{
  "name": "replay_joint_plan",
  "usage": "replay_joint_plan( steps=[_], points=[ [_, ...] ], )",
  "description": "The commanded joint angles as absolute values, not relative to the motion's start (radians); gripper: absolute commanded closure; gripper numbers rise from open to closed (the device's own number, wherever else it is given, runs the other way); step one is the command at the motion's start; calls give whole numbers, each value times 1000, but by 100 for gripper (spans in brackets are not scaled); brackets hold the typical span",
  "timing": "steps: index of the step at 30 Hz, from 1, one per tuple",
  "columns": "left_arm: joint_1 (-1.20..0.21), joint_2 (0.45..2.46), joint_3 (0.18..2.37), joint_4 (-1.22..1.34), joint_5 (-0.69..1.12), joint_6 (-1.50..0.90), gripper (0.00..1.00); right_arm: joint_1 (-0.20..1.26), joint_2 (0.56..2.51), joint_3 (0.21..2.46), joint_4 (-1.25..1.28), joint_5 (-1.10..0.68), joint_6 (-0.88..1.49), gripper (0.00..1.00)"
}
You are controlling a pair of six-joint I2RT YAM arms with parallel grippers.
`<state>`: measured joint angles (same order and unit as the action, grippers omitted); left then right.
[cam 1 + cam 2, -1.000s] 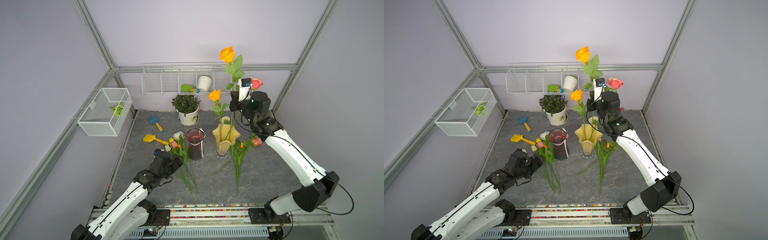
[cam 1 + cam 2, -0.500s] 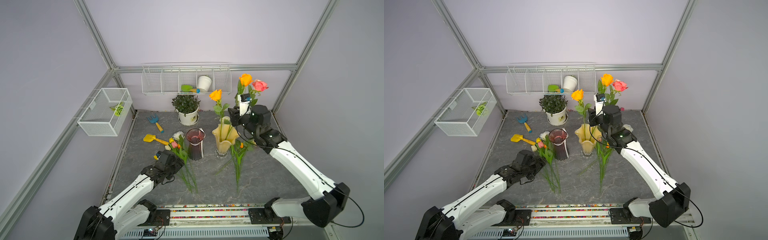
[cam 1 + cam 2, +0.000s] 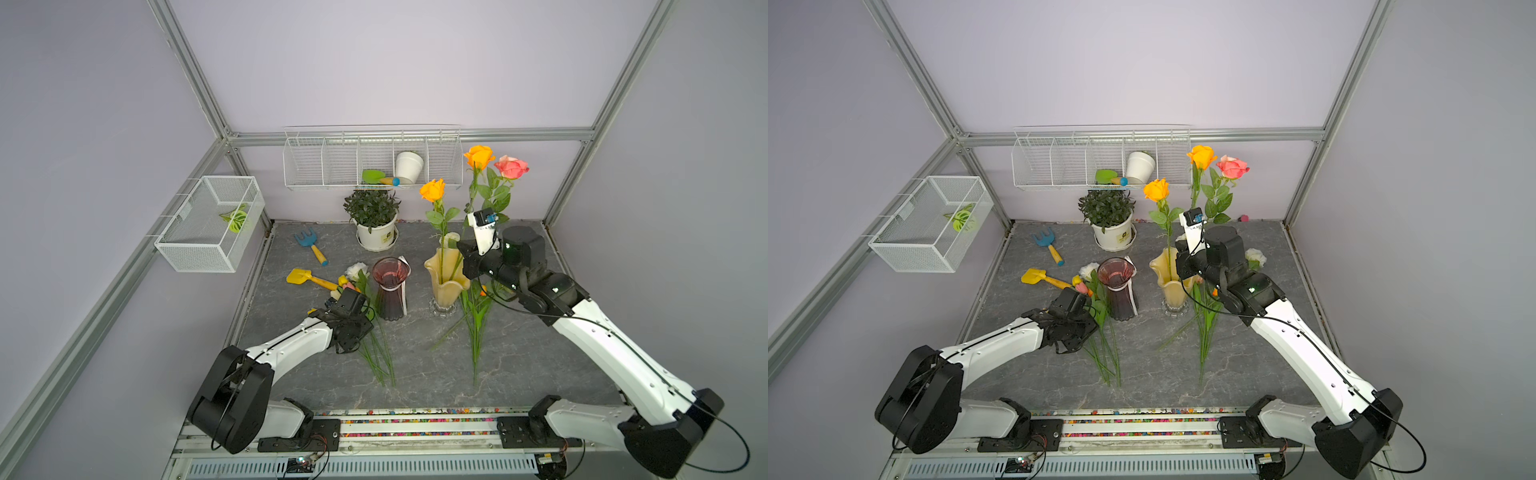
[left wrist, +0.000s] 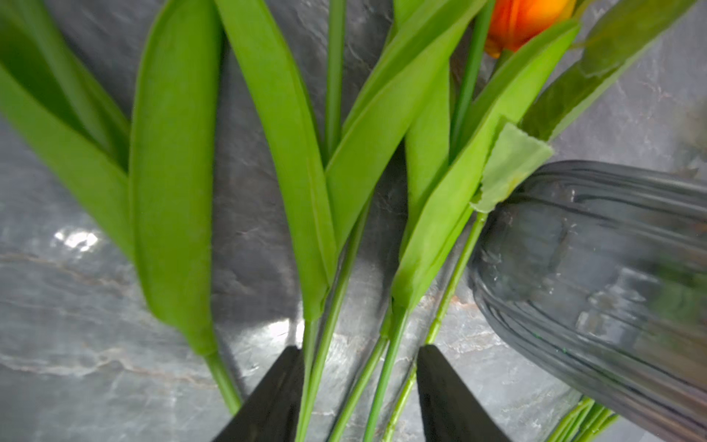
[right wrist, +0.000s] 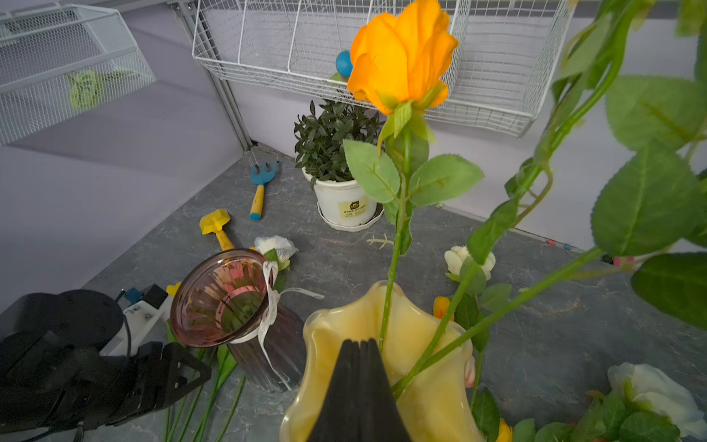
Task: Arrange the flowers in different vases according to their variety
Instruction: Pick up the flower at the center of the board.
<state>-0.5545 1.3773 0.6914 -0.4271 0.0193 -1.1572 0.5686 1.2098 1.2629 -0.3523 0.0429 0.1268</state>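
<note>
Yellow vase (image 3: 445, 297): gains a rose. The tall orange rose (image 3: 478, 157), held high above it a second ago, is down with its stem inside the rim.
Right fingers (image 5: 354, 367): pressed together and empty, just over the vase's near rim. They have let the stem go.
Left fingers (image 4: 275, 390): narrower than a second ago but apart, straddling the tulip stems (image 4: 325, 344). The stems lie flat on the tabletop (image 3: 519, 353), just beside the purple vase (image 3: 390, 299). Nothing lifted yet.
Meaning: the rose side is up by one. The tulip side looks about to start.
Vases: 2.
Roses in yellow vase: 3, upright. They are the tall orange rose, the lower orange rose (image 3: 432, 190) and the pink rose (image 3: 511, 167).
Flowers in purple vase: 0.
Left pile: four or five stems between the left fingers and one more outside them. Blooms seen are an orange tulip (image 4: 524, 19) and a white bloom (image 3: 356, 270), with small yellow and pink heads beside it. Exact total unclear.
Right pile (image 3: 476, 328): stems are fanned on the tabletop in front of the yellow vase. Two pale blooms (image 5: 468, 260) and a small orange bloom (image 5: 442, 306) show. The rest is hidden behind the right arm, so there is no firm count.
</note>
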Motion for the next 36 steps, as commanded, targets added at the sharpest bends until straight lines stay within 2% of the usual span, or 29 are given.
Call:
replay_joint_plan(
  steps=[1, 16, 17, 21, 31, 34, 36],
  points=[
    [-554, 1386, 729, -457, -18, -1144, 50, 577, 1186, 1224, -377, 34, 133, 100],
    [-555, 1392, 681, -484, -11, -1163, 61, 577, 1188, 1191, -391, 45, 144, 100],
    [-554, 1386, 680, -484, -14, -1164, 65, 577, 1189, 1192, -391, 45, 145, 100],
    [-555, 1373, 681, -497, -31, -1162, 66, 578, 1198, 1189, -395, 41, 147, 100],
    [-554, 1460, 676, -464, -31, -1150, 75, 577, 1202, 1177, -412, 52, 151, 100],
    [-554, 1465, 680, -462, -38, -1145, 79, 577, 1199, 1177, -415, 58, 150, 100],
    [-554, 1466, 681, -462, -44, -1143, 88, 577, 1199, 1177, -416, 62, 152, 100]
  ],
)
